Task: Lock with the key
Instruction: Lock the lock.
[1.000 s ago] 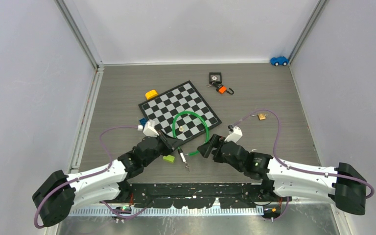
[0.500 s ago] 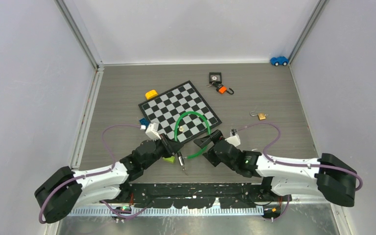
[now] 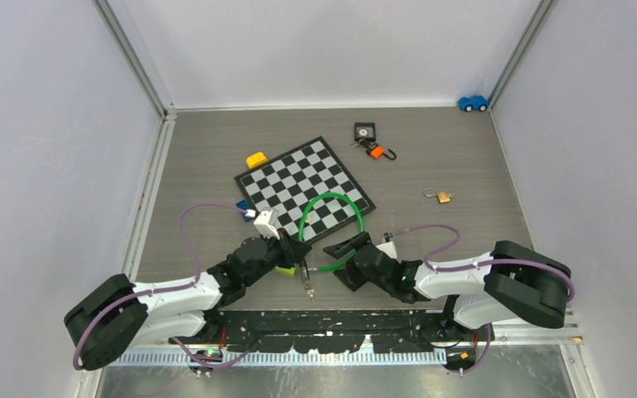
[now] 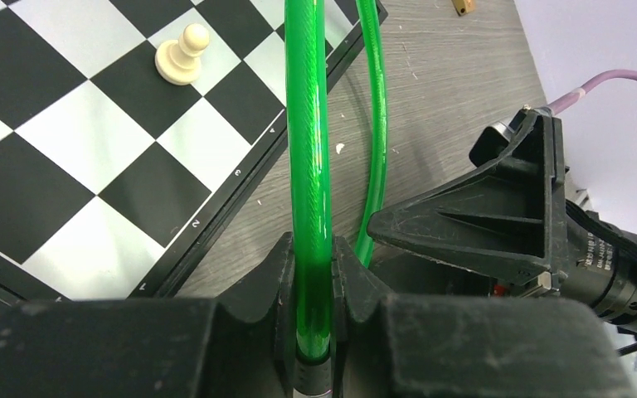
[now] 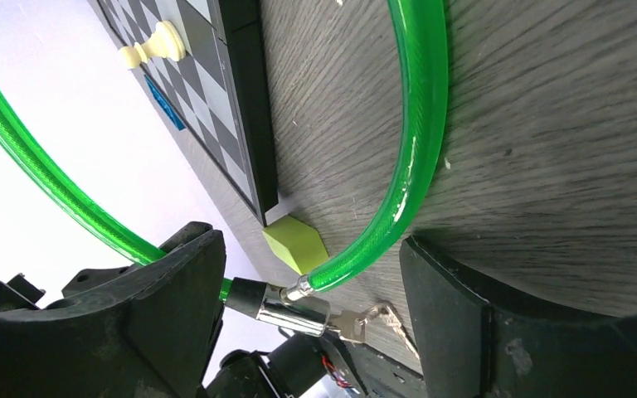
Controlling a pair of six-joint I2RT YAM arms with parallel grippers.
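Observation:
A green cable lock (image 3: 329, 217) loops over the chessboard's near corner. Its chrome cylinder (image 5: 296, 313) hangs just off the table with the key (image 5: 367, 322) sticking out of its end. My left gripper (image 4: 313, 292) is shut on the green cable (image 4: 311, 174) right above the cylinder's black collar. My right gripper (image 5: 307, 249) is open, its fingers (image 5: 170, 303) standing on either side of the green cable near its other end without touching it. In the top view the left gripper (image 3: 295, 254) and the right gripper (image 3: 342, 259) face each other across the cylinder (image 3: 304, 271).
The chessboard (image 3: 278, 178) carries a white pawn (image 4: 179, 56). A lime block (image 5: 295, 243) lies by its near edge, with a blue block (image 3: 241, 206) and a yellow block (image 3: 255, 159) to its left. A brass padlock (image 3: 442, 196), an orange carabiner (image 3: 377, 152) and a blue toy car (image 3: 472, 103) lie farther right.
My right gripper has swung left and nearer, coming round the green cable near its other end. The left gripper has drawn the cable's end slightly toward the near edge, still holding it.

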